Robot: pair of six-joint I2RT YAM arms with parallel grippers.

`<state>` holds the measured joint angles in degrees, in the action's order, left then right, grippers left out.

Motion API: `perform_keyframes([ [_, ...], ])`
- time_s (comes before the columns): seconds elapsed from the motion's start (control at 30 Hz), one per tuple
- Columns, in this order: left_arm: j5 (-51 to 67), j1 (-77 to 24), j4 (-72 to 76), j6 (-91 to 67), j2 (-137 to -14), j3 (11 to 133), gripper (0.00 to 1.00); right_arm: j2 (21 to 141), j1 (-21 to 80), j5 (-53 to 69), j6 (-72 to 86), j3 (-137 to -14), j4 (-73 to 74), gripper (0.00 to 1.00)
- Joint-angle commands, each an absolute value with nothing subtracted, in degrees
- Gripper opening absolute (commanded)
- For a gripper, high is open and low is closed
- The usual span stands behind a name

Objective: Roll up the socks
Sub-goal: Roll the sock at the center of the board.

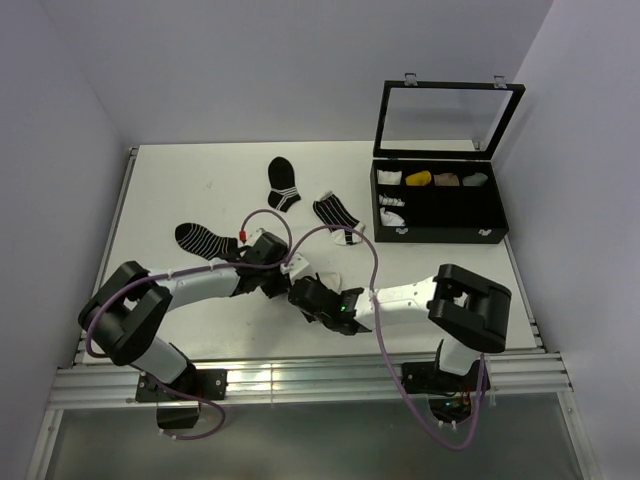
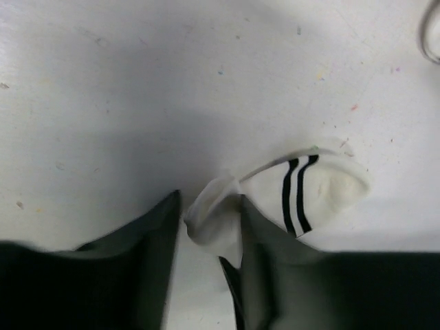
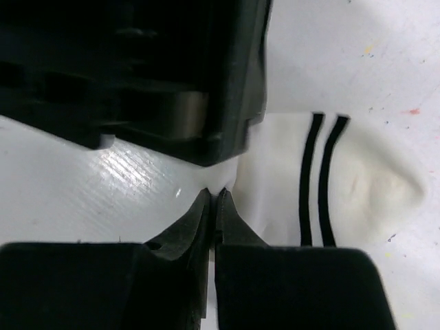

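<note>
Socks loose on the table point(image 1: 200, 180): four. Two make the pair: one white sock point(image 2: 323, 192) with two black stripes, and one striped sock point(image 1: 337, 212), black and white with a white toe. The other two are a black sock with bands point(image 1: 283, 183) at far centre and a thin-striped black sock point(image 1: 205, 240) to the left. One box point(image 1: 440, 205) stands far right with its lid up; at least five small bundles point(image 1: 418, 178) sit in its compartments. Grippers: two.

The white sock lies near-centre, flat but for one edge, with both grippers on that edge. At the left gripper point(image 2: 209, 199) the jaws are partly open and still opening around a raised fold, and the cloth is loose between the fingers — being let go. At the right gripper point(image 3: 214, 196) the jaws are pressed together, with the tips at the sock's edge just beside the left gripper's body; I cannot tell whether fabric is caught. In both wrist views the sock's striped end spreads off to the right.

The striped sock lies apart — just far of the grippers, touching neither.
</note>
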<state>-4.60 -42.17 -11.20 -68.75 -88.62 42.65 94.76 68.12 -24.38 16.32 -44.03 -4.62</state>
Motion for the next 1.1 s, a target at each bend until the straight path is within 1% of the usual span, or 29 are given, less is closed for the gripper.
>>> perform_keyframes([
  [0.0, -6.7, -43.2, -11.8, -70.7, -85.8, 39.9, 0.55, 90.3, 63.9, -12.4, 18.2, -40.5, -7.5, 0.0],
  [0.03, -6.7, -43.3, -11.5, -71.5, -85.3, 39.6, 0.61, 88.8, 62.5, -10.0, 18.5, -39.0, -8.3, 0.0],
  [0.07, -6.8, -43.3, -10.5, -71.8, -84.1, 38.8, 0.7, 88.2, 59.5, -7.9, 19.3, -38.2, -9.6, 0.0],
  [0.1, -6.7, -43.3, -9.8, -72.5, -83.5, 38.2, 0.74, 87.7, 58.0, -2.5, 19.9, -37.5, -10.4, 0.0],
  [0.13, -6.7, -43.2, -9.1, -72.9, -82.7, 37.6, 0.77, 87.2, 56.4, -0.3, 20.3, -36.2, -11.4, 0.0],
  [0.17, -6.8, -43.2, -7.6, -73.2, -81.1, 36.4, 0.81, 87.1, 52.9, 3.9, 21.6, -35.5, -13.6, 0.0],
  [0.2, -6.7, -43.3, -6.7, -73.9, -80.2, 35.6, 0.81, 87.1, 51.2, 6.7, 22.2, -34.2, -14.8, 0.0],
  [0.23, -6.8, -43.3, -5.8, -74.4, -79.4, 34.9, 0.81, 87.1, 49.5, 12.6, 23.8, -33.5, -16.0, 0.0],
  [0.3, -6.9, -43.3, -2.7, -74.7, -77.3, 32.9, 0.8, 87.4, 44.6, 17.9, 26.0, -31.6, -20.5, 0.0],
  [0.33, -6.5, -43.2, -1.9, -74.6, -76.6, 32.3, 0.8, 88.2, 43.0, 23.6, 27.2, -30.9, -22.3, 0.0],
  [0.43, -6.0, -43.4, -0.5, -73.8, -76.6, 31.8, 0.77, 91.0, 37.5, 30.7, 33.2, -27.9, -30.9, 0.0],
  [0.47, -5.7, -43.5, 1.3, -73.6, -77.3, 32.2, 0.76, 92.0, 36.1, 35.4, 37.2, -27.0, -36.9, 0.0],
  [0.53, -5.4, -43.6, 3.0, -72.5, -78.4, 32.6, 0.76, 96.3, 32.2, 39.7, 41.8, -24.6, -43.6, 0.0],
  [0.57, -5.0, -43.9, 3.4, -72.2, -79.6, 33.0, 0.75, 98.1, 31.0, 43.3, 46.4, -24.0, -50.3, 0.0],
  [0.63, -4.5, -44.2, 4.7, -71.6, -80.9, 33.5, 0.75, 103.3, 28.5, 46.0, 51.0, -22.1, -57.7, 0.0],
  [0.67, -3.6, -44.3, 5.0, -71.5, -82.1, 34.1, 0.74, 104.9, 28.0, 46.7, 55.1, -21.4, -64.5, 0.0],
  [0.73, -3.1, -44.5, 5.8, -71.0, -83.0, 34.5, 0.73, 109.7, 27.0, 48.0, 58.4, -19.9, -70.0, 0.0],
  [0.77, -3.0, -44.6, 6.2, -70.8, -83.9, 34.9, 0.72, 111.3, 26.6, 48.2, 62.0, -19.3, -76.7, 0.0],
  [0.83, -2.8, -44.8, 6.4, -70.4, -84.8, 35.2, 0.7, 116.2, 25.9, 49.5, 66.0, -18.0, -83.7, 0.01],
  [0.87, -2.6, -45.0, 6.6, -70.3, -85.8, 35.5, 0.7, 117.8, 25.2, 49.8, 69.5, -17.8, -89.6, 0.01],
  [0.97, -1.6, -45.1, 7.9, -69.9, -88.1, 36.0, 0.68, 122.9, 24.5, 50.4, 74.0, -17.7, -97.1, 0.02],
  [1.07, -0.9, -45.3, 8.0, -69.3, -90.7, 37.2, 0.66, 124.7, 24.5, 49.9, 74.5, -17.3, -98.3, 0.03],
])
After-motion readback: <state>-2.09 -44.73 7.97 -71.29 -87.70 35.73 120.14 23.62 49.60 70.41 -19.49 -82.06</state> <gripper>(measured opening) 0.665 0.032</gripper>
